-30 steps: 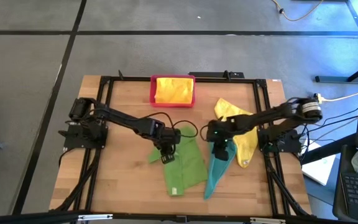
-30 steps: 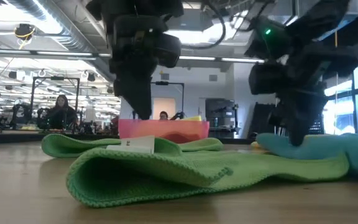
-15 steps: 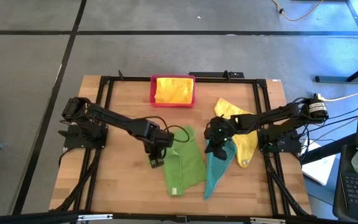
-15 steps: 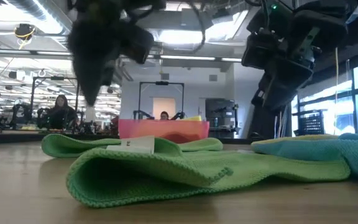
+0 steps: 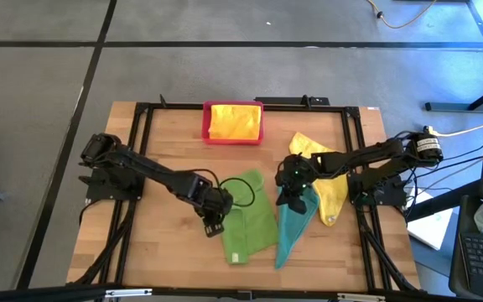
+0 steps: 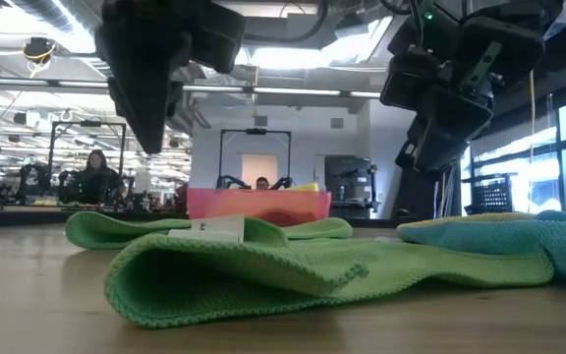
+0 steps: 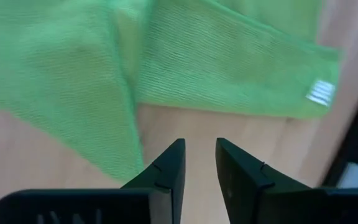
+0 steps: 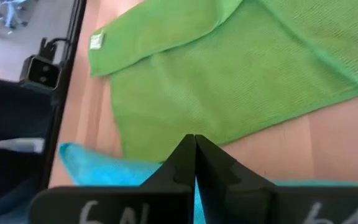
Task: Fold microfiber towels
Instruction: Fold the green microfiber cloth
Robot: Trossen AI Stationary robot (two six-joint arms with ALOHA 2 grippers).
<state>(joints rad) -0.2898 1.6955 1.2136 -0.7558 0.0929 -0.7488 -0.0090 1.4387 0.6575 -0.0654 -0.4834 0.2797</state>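
Under my left claw (image 5: 213,225): bare table; bright green towel (image 5: 250,220) beside, half folded.
Left claw: slightly open, empty.
Right claw (image 5: 291,200): closed, empty, above teal towel (image 5: 293,226).
Next: grip green edge low, fold squarely.

A: What's sitting in front at table level?

B: Bright green towel (image 6: 293,270) lying folded over on the wood table (image 6: 28,295), white tag (image 6: 207,229) showing on top. Teal towel (image 6: 519,236) lying at its right end, touching it.

A: Arms?

B: Both hanging above the cloth, not touching it. Left gripper (image 6: 145,84) over the green towel's left part, right gripper (image 6: 450,88) over the teal side.

A: Behind?

B: Pink tray (image 6: 258,205) standing past the green towel. A person (image 6: 93,177) sitting far back in the room.
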